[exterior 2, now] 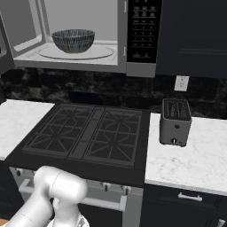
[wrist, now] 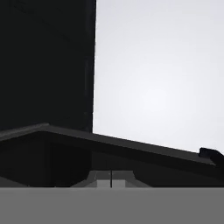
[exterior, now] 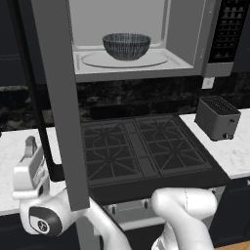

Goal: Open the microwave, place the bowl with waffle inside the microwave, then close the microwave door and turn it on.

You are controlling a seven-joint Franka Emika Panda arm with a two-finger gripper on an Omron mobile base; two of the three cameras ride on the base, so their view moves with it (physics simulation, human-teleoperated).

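Bowl (exterior: 126, 46) sat centred on the turntable inside the microwave (exterior: 188, 39); couldn't see the waffle from here. Microwave door (exterior: 56, 97) stood swung wide open, my hand low at its left by the handle. Fingers (wrist: 110, 179) were pressed together, holding nothing. I reckoned the close wanted a flat push on the door's outer face, slow arc, clear of the stove (exterior: 141, 146).
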